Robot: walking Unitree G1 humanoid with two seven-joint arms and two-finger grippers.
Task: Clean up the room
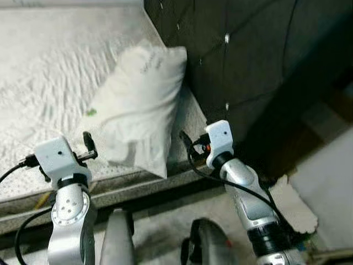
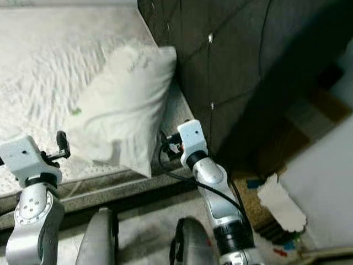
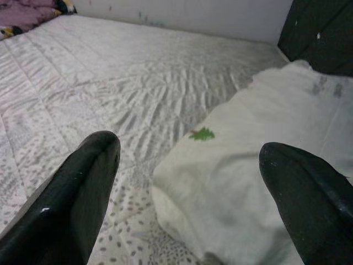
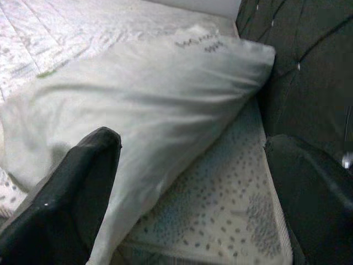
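You are looking at a bedroom in a home. Evidence: a bed (image 1: 49, 72) with a pale quilted cover, speckled along its near edge, takes up most of the head views. A white pillow (image 1: 138, 105) lies on it, one end against a dark tufted headboard (image 1: 242, 61) with small buttons. In the left wrist view, a plain light wall (image 3: 193, 16) runs behind the far side of the bed, and a bit of purple fabric (image 3: 25, 12) sits at the far corner. Beside the bed, you can see a patch of floor with a few small scattered items (image 2: 278, 204), too small to identify.
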